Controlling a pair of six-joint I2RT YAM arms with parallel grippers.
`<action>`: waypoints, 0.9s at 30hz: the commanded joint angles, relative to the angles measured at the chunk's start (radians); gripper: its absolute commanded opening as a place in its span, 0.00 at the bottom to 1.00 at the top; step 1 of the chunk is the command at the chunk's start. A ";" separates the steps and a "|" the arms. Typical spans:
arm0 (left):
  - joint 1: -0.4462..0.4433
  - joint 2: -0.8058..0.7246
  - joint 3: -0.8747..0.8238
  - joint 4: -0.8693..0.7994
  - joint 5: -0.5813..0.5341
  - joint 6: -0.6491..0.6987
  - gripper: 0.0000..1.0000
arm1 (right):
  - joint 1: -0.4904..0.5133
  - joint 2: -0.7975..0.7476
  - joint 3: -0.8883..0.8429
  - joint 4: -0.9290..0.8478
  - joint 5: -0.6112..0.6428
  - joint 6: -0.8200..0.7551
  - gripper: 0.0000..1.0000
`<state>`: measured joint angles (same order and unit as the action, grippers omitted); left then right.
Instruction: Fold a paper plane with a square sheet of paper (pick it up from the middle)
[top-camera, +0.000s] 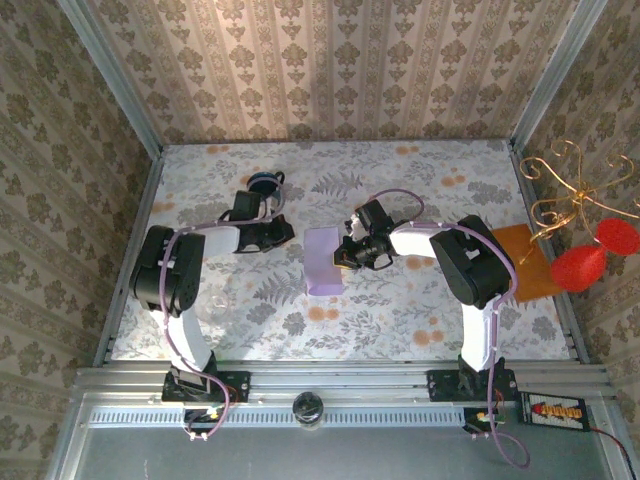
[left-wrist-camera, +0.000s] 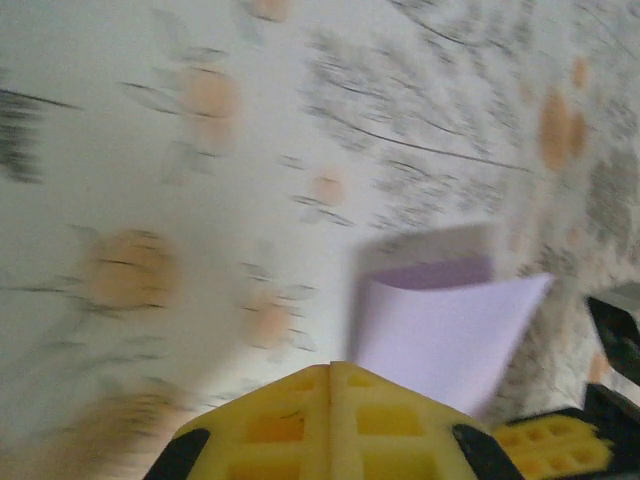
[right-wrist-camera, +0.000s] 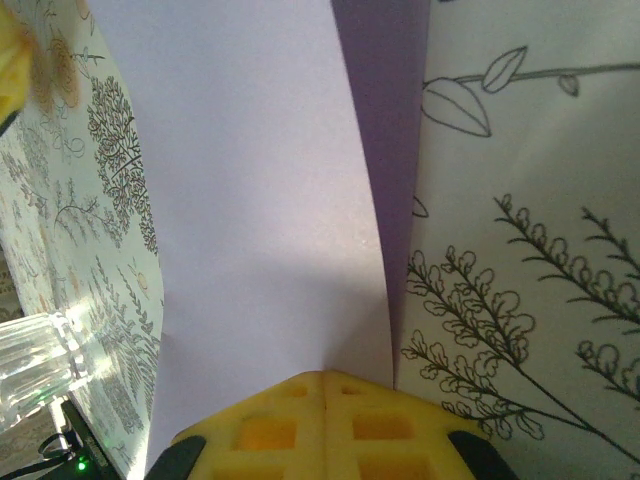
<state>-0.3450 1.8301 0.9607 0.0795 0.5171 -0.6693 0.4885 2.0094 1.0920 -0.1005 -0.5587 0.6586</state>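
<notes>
Two sets of jaws are mine, and both are sitting fully closed. My left gripper (top-camera: 286, 234) is moving just on the near side of the blue mug (top-camera: 264, 183), a little to its right, and it is pointing away from the mug toward the paper. Its yellow fingers (left-wrist-camera: 290, 415) are pressing flat against each other with nothing between them.

The square sheet of paper (top-camera: 323, 260) is lying on the flowered table (top-camera: 420, 320), to the right of the mug and nearer my bases, just past my left gripper's tips. It is showing as a narrow lilac rectangle, doubled over. One layer is lifting a little, and a darker shaded strip is showing beneath it.

My right gripper (top-camera: 342, 257) is reaching in from the side of the paper away from the mug. Its closed tips are meeting the paper's edge. I cannot tell whether they are pinching a layer or only touching it.

An orange-brown board (top-camera: 520, 262) is lying well beyond the paper from the mug, at the table's right edge.
</notes>
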 joint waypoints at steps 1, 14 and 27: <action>-0.073 -0.015 0.035 0.020 0.009 0.000 0.00 | 0.015 0.192 -0.132 -0.272 0.298 -0.001 0.00; -0.116 0.160 0.104 0.101 -0.042 -0.073 0.00 | 0.013 0.198 -0.136 -0.265 0.303 -0.001 0.00; -0.007 0.119 0.034 0.077 -0.190 -0.114 0.00 | 0.013 0.207 -0.139 -0.275 0.332 -0.004 0.00</action>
<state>-0.4004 1.9694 1.0180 0.2115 0.4633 -0.7834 0.4889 2.0102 1.0882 -0.0856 -0.5587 0.6586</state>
